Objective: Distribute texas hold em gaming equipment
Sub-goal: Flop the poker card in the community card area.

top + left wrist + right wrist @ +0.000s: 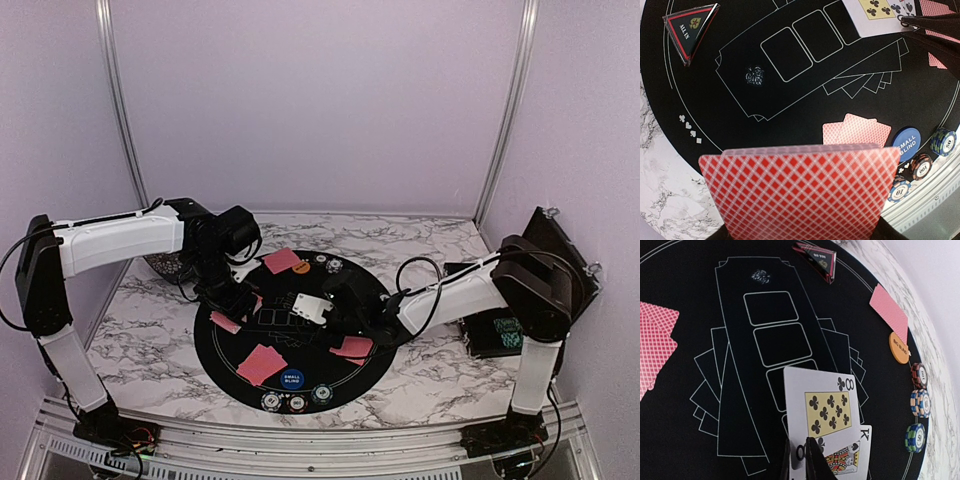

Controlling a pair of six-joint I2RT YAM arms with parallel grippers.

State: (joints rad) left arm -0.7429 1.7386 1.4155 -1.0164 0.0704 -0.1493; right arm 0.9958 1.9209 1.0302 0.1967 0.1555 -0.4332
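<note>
**Top view:** 2 white-and-black arms are reaching over a round black mat (215, 350) on a marble-patterned table (150, 330). The left gripper (230, 305) is clamping a red-backed deck (225, 322) over the mat's left edge. The right gripper (340, 316) is reaching to the face-up cards (310, 308) at the mat's centre. A dealt pair (262, 363) is lying face down near left, beside a blue button (291, 378).

**Left wrist view:** the deck is filling the near half of the picture, its diamond-lattice backs squared into 1 block above the mat. Beyond it, a black triangular marker (690, 30) with red trim is resting at far left. 3 striped-edge chips (921, 166) are sitting at the right rim.

**Right wrist view:** the right fingers (815, 465) are standing almost together, with a thin slit between them. They are meeting the near edge of the 8 of clubs (822, 410), which is overlapping a king (850, 457). Whether they are pinching that card I cannot tell. An orange button (898, 347) is lying at the right rim.

**Handling:** the cards are looking thin, glossy and bendy, so they are probably very light and slippery. The deck is likely needing a firm squeeze across its faces, and a single card a pinch at a lifted edge. The chips are looking rigid and thick, and are probably best taken across the rim.
</note>
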